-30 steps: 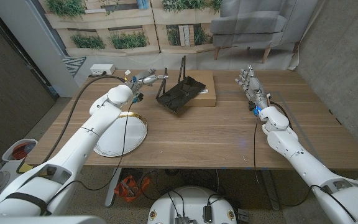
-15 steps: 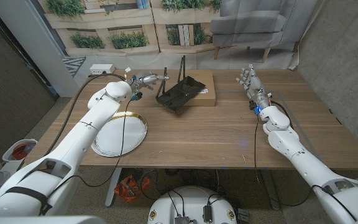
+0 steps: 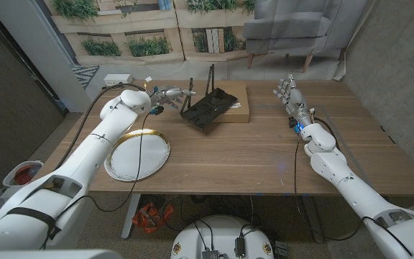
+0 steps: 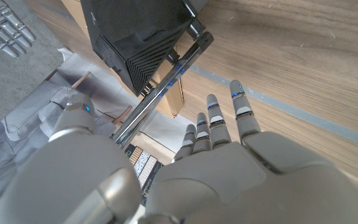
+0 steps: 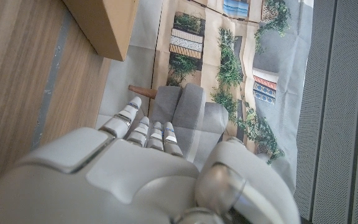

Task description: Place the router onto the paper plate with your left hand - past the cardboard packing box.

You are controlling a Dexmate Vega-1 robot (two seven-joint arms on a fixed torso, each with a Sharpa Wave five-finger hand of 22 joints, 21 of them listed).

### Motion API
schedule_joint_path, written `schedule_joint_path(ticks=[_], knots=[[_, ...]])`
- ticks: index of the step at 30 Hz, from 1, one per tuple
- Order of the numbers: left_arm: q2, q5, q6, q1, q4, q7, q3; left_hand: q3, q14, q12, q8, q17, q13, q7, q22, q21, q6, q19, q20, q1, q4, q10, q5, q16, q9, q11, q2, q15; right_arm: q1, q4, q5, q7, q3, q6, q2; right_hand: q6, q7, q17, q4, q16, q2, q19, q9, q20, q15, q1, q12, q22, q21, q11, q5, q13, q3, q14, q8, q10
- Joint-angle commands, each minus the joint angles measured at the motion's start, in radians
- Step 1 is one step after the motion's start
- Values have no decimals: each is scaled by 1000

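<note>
left hand point(image 3: 172, 93) apparently touching router point(image 3: 208, 109) antenna

left hand point(image 4: 229, 168) open, beside router point(image 4: 145, 43) antenna point(image 4: 166, 84)

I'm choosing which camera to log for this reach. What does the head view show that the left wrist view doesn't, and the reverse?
Head view alone: the paper plate, the right robot hand, and the router leaning on the cardboard box. Left wrist view alone: a close look at the router's antenna just past the fingers, not gripped. Both share: left robot hand, router, box, wooden table.
</note>
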Motion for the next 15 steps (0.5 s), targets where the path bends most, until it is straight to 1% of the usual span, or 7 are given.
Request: schedule_joint_path(ticks=[1, 5, 11, 15], knots=[[2, 3, 13, -53, 53, -85, 31, 16, 17, 4, -2, 2, 2, 79, 3, -2, 3, 19, -2, 26, -5, 3, 7, 0, 4, 4, 11, 3, -12, 4, 6, 4, 3, 7, 1, 11, -4, 4, 3, 4, -4, 9, 3, 3, -2, -1, 3, 3, 6, -3, 5, 6, 4, 9, 6, 8], [2, 10, 18, -69, 66, -106, 43, 28, 21, 0, -6, 3, 3, 85, 3, 0, 3, 37, -3, 62, -14, 3, 5, -2, 4, 9, 27, 3, -10, 8, 8, 7, 4, 9, 2, 11, -4, 4, 3, 4, -4, 9, 3, 3, -3, -1, 3, 3, 6, -2, 5, 6, 4, 10, 6, 9], [2, 26, 22, -87, 80, -127, 62, 35, 19, -6, -13, 2, 4, 88, 3, -2, -7, 49, -1, 97, -20, -2, 1, -8, 5, 14, 36, 5, -6, 18, 12, 14, 5, 12, 5, 11, -4, 4, 3, 5, -4, 12, 3, 4, -3, -2, 3, 3, 7, -4, 6, 6, 4, 13, 6, 9], [1, 33, 24, -96, 88, -137, 69, 38, 19, -8, -14, 2, 4, 88, 3, -3, -10, 50, -1, 107, -21, -2, 0, -9, 5, 14, 39, 6, -3, 24, 14, 19, 5, 15, 8, 12, -4, 4, 3, 5, -5, 13, 3, 5, -2, -3, 3, 3, 7, -3, 6, 6, 4, 14, 6, 9]])
